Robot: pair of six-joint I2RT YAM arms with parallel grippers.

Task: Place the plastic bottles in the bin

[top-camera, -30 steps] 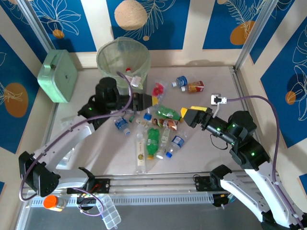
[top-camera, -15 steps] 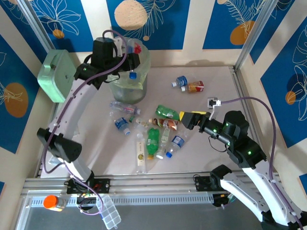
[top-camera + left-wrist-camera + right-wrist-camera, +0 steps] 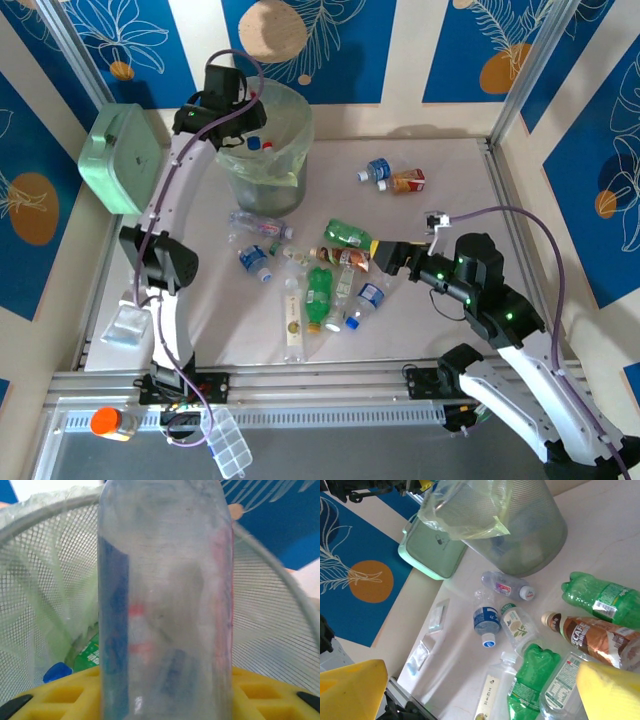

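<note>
Clear bottle (image 3: 165,580) sits clamped in the left claw (image 3: 165,696) over the bin (image 3: 45,580), plain from the wrist; right claw (image 3: 480,687) gapes empty.

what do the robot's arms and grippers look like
The left arm and right arm are white links with black joint housings, each trailing a purple cable. The right arm carries small green lights. The left gripper and right gripper have yellow fingers.

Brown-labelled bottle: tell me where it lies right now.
In the top view the brown-labelled bottle lies on its side, on the near side of a green bottle and just left of the open right claw.
</note>
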